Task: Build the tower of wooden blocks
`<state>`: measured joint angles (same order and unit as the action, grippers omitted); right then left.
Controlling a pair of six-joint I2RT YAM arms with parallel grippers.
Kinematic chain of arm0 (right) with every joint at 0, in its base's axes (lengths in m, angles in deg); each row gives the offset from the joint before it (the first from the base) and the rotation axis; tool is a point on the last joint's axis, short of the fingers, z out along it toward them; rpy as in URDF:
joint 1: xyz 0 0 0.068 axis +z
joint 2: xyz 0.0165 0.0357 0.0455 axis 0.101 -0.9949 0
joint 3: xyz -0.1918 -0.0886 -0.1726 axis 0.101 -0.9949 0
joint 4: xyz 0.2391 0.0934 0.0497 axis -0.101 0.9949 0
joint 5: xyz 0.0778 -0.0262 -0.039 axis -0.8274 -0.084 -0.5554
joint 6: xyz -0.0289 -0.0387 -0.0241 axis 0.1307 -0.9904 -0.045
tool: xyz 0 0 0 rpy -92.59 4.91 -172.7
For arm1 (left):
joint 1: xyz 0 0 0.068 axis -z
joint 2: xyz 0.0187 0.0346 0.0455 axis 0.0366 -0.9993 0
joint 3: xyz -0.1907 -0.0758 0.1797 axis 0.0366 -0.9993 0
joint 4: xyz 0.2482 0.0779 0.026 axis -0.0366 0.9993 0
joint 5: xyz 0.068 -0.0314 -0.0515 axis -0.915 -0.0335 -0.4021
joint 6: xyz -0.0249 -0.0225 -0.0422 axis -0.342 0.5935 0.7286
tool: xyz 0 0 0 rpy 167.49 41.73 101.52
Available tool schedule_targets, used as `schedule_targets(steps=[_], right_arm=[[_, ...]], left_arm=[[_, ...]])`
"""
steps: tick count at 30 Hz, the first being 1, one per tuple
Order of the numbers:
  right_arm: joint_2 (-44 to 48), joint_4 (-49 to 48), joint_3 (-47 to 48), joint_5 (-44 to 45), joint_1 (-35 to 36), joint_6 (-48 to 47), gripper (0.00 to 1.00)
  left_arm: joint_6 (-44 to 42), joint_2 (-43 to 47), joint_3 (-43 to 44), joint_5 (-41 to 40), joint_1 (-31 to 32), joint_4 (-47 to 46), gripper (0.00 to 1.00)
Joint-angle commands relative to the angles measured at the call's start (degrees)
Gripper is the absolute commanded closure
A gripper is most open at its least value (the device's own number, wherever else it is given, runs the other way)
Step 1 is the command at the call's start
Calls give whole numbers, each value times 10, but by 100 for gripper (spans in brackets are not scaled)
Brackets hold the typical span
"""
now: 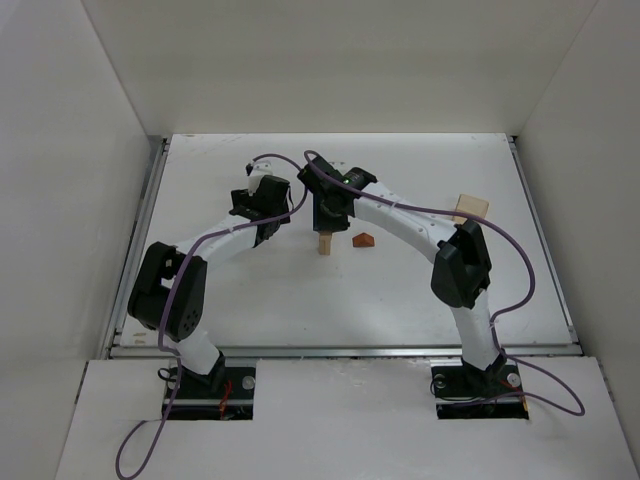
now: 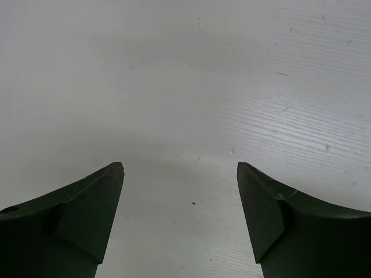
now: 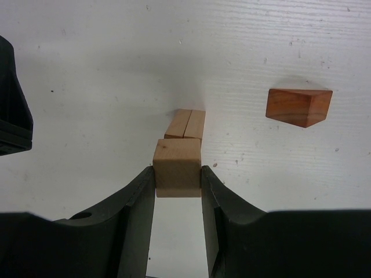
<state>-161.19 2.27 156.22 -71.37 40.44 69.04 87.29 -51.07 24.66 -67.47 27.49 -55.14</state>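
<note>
A slim pale tan post [image 1: 324, 244] stands near the middle of the table. In the right wrist view its top is a tan cube [image 3: 177, 168], with two narrower tan pieces [image 3: 185, 124] side by side below it. My right gripper [image 3: 177, 174] comes down from above and is shut on the cube, one finger touching each side; it also shows in the top view [image 1: 326, 222]. The reddish-brown roof-shaped piece [image 1: 364, 240] lies on the table just right of the post, apart from it [image 3: 299, 106]. My left gripper [image 2: 180, 168] is open and empty over bare table, left of the post [image 1: 265, 210].
A larger pale tan box [image 1: 471, 208] sits at the right, behind the right arm's elbow. White walls enclose the table on the left, back and right. Purple cables loop along both arms.
</note>
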Motion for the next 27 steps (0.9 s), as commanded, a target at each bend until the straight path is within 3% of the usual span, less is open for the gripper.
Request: schedule_targets(steps=[1, 27], right_arm=[[1, 2, 26, 17, 6, 7, 98], [-14, 2, 27, 17, 6, 2, 91]], left_arm=[[-1, 29, -4, -1, -1, -11, 23], [-6, 29, -9, 9, -1, -11, 23]])
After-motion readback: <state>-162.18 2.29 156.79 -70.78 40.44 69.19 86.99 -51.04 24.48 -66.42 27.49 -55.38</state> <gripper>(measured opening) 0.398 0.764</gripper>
